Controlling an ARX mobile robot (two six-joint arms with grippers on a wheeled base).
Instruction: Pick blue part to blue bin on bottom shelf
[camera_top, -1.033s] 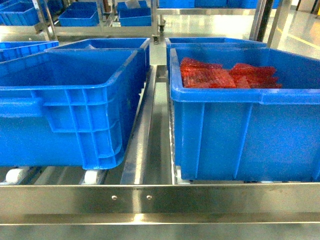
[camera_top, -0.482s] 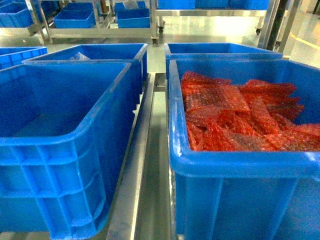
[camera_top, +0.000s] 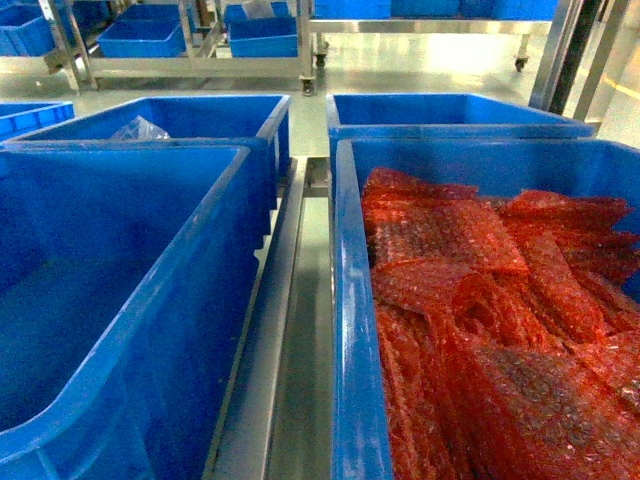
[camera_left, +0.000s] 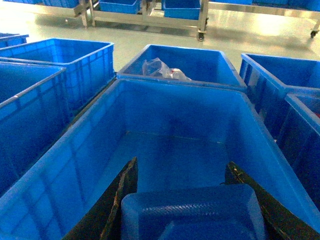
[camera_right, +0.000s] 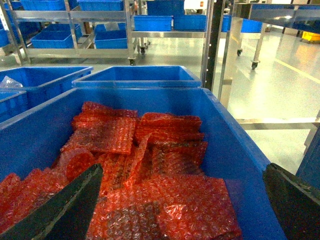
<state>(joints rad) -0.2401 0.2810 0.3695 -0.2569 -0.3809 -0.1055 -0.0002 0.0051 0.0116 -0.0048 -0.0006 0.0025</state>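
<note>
Left claw (camera_left: 182, 200) grips the moulded blue plastic part (camera_left: 192, 212) with the empty blue plastic bin (camera_left: 165, 120), the drop target, ahead of it; right claw (camera_right: 182, 210) spread wide, empty.

Four blue bins (camera_top: 120, 290) sit close ahead in the head view; one holds many red bubble-wrap bags (camera_top: 480, 300), another one clear bag (camera_top: 140, 130).

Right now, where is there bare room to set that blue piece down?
The left front bin has a bare floor, open ahead of the left fingers holding the blue part. The bin behind it holds only a clear bag. The right front bin is crowded with red bubble wrap.
</note>
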